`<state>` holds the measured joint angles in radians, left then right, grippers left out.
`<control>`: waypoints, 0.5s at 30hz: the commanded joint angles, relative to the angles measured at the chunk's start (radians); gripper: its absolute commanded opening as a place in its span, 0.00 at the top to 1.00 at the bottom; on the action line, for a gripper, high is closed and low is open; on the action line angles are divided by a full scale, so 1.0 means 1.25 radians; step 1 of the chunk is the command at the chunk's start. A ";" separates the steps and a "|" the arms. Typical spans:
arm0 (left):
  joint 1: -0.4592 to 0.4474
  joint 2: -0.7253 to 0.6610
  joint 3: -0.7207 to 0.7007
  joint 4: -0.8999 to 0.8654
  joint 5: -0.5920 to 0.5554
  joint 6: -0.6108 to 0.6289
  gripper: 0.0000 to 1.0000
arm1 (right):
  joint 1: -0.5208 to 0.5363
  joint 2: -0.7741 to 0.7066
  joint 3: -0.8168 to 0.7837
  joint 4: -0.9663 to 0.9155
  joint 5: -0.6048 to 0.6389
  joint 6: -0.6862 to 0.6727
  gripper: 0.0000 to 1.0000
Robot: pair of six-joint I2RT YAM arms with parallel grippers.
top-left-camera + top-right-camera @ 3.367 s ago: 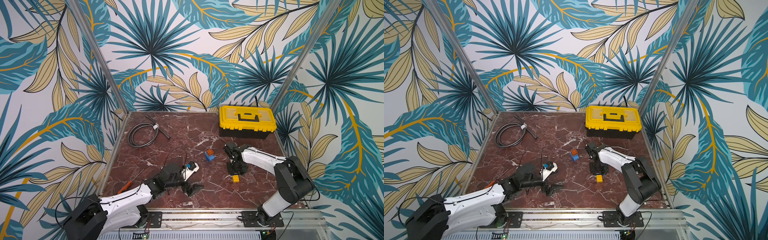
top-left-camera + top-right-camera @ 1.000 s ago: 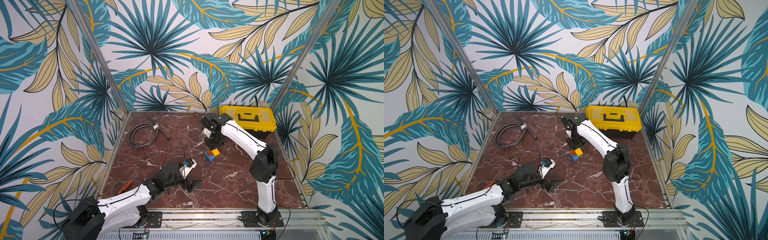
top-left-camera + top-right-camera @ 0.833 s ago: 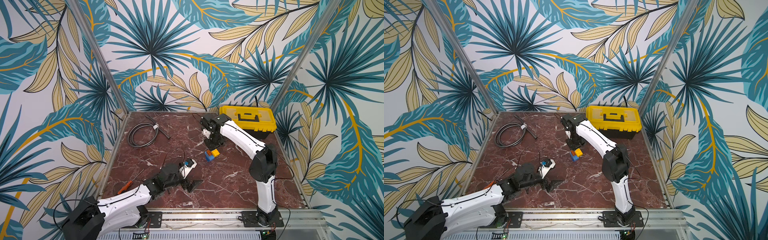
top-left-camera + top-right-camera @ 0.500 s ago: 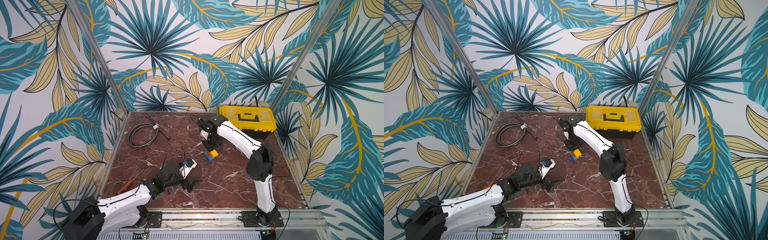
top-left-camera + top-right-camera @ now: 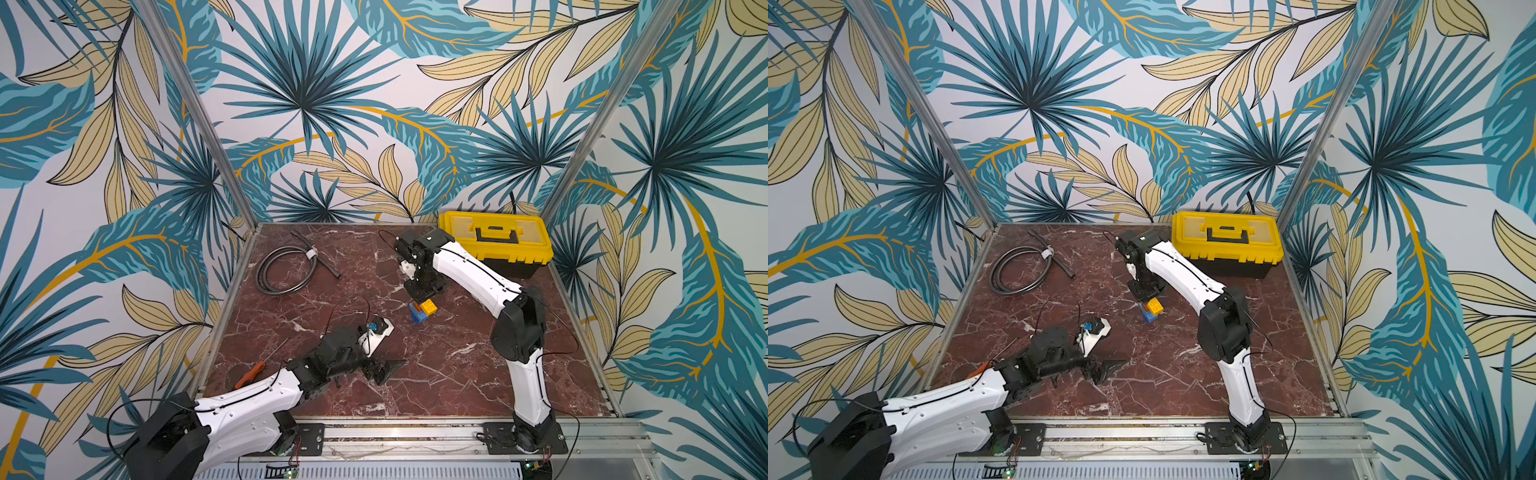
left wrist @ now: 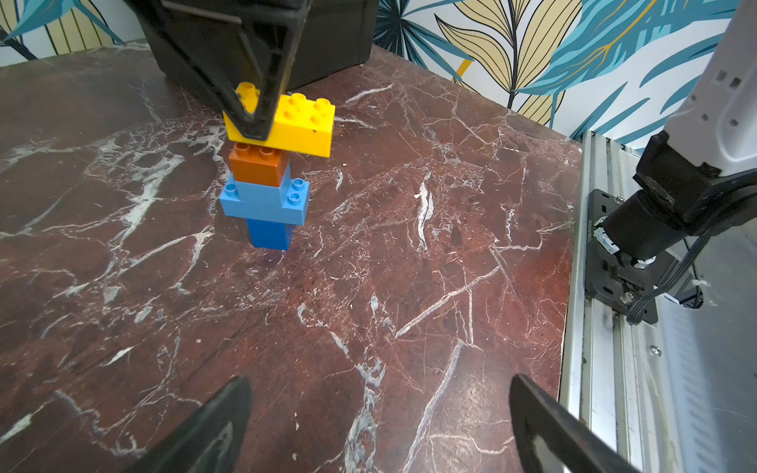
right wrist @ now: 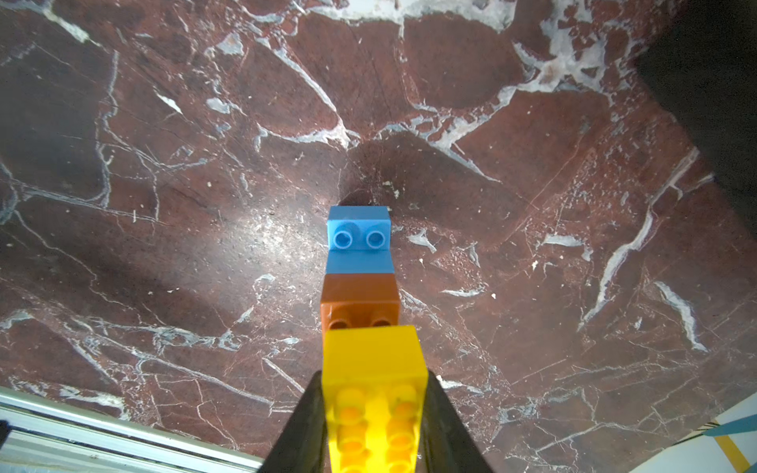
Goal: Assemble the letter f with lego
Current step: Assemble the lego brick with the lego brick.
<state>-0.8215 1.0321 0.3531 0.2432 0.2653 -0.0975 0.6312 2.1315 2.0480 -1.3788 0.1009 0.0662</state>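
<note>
The lego stack [image 5: 420, 312] [image 5: 1151, 312] stands upright mid-table: a dark blue stem [image 6: 268, 234], a light blue crossbar [image 6: 264, 200], then an orange brick [image 6: 256, 167]. My right gripper [image 6: 250, 116] [image 5: 422, 291] [image 5: 1146, 291] comes down from above, shut on one end of the long yellow brick [image 6: 297, 123] [image 7: 375, 381]. The yellow brick lies across the orange brick [image 7: 360, 301] and juts out sideways. The orange studs show just under it; whether they touch I cannot tell. My left gripper [image 6: 379, 426] [image 5: 384, 369] rests open and empty near the front, pointing at the stack.
A big yellow toolbox [image 5: 494, 245] [image 5: 1227, 243] stands at the back right, close behind the right arm. A coiled black hose [image 5: 286, 270] lies at the back left. An orange-handled screwdriver [image 5: 249, 374] lies by the left edge. A metal rail [image 6: 598, 327] runs along the front.
The right arm has carried the yellow brick from the front right to the stack, edging slightly left and down over the last second. The left arm has moved only slightly.
</note>
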 commanded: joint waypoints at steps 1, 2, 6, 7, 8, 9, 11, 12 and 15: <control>-0.002 0.000 -0.011 0.008 -0.006 0.002 0.01 | 0.008 0.021 0.014 -0.025 0.014 -0.007 0.76; -0.002 0.002 -0.012 0.009 -0.006 0.002 0.00 | 0.008 0.022 0.015 -0.026 0.016 -0.007 0.76; -0.002 0.000 -0.012 0.008 -0.005 0.002 0.01 | 0.009 0.023 0.016 -0.024 0.016 -0.006 0.76; -0.002 0.001 -0.013 0.008 -0.005 0.001 0.01 | 0.009 0.023 0.016 -0.022 0.016 -0.005 0.76; -0.002 0.000 -0.012 0.008 -0.005 0.002 0.01 | 0.010 0.025 0.016 -0.021 0.016 -0.005 0.76; -0.002 0.000 -0.012 0.008 -0.004 0.002 0.01 | 0.010 0.025 0.018 -0.021 0.016 -0.005 0.76; -0.002 0.000 -0.012 0.008 -0.005 0.002 0.01 | 0.012 0.027 0.022 -0.023 0.016 -0.005 0.76; -0.002 0.000 -0.012 0.008 -0.005 0.001 0.00 | 0.011 0.029 0.024 -0.025 0.016 -0.005 0.76; -0.002 -0.001 -0.014 0.008 -0.007 0.002 0.01 | 0.011 0.036 0.034 -0.031 0.017 -0.006 0.76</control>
<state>-0.8215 1.0321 0.3531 0.2432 0.2653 -0.0975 0.6384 2.1513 2.0693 -1.3872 0.1085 0.0662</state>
